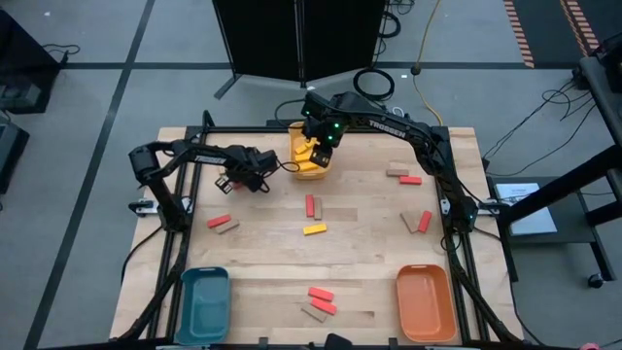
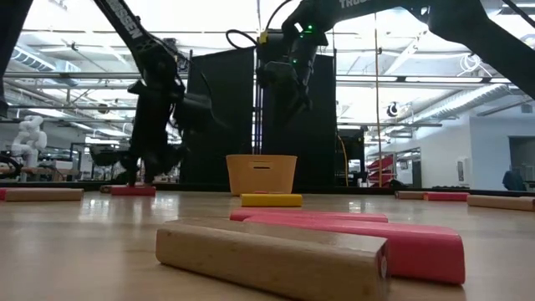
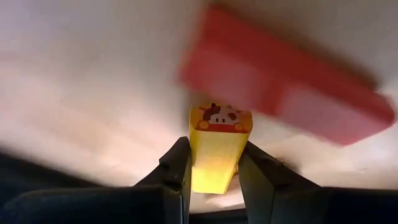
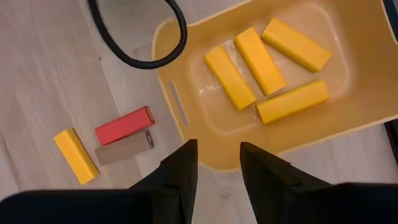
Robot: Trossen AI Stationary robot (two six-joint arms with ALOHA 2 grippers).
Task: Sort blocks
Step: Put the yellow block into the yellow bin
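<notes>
From above, the left gripper (image 1: 255, 181) is working low over the table (image 1: 369, 282) left of the yellow tray (image 1: 309, 171), while the right gripper (image 1: 318, 139) is hovering over that tray. The left wrist view is showing its fingers (image 3: 177, 174) pinching a yellow block (image 3: 217, 149) beside a red block (image 3: 280, 93). The right wrist view is showing empty, parted fingers (image 4: 180, 174) above four yellow blocks (image 4: 264, 62) in the tray. The pick looks done; next is probably carrying the block to the tray.
</notes>
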